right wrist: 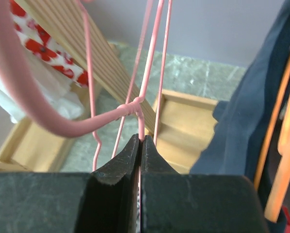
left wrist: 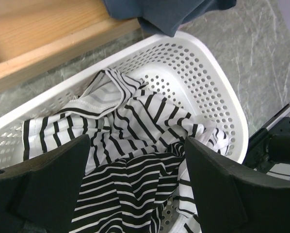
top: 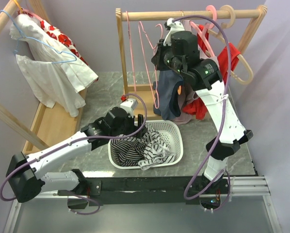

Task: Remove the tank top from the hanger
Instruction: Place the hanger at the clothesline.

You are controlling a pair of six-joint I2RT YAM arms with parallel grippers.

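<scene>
— Tank top point(left wrist: 130, 145)?
— Lying bunched in the basket point(left wrist: 217, 97), below the released left gripper point(left wrist: 137, 162).
— Hanger point(right wrist: 146, 92)?
— The right gripper point(right wrist: 140, 145) is clenching its wire, which is rising straight beyond it.

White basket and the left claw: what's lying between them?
A crumpled black-and-white striped garment, lying in the white basket just ahead of the open left gripper; the left wrist view shows it best.

High rear view, close left wrist share basket point(top: 178, 136).
</scene>
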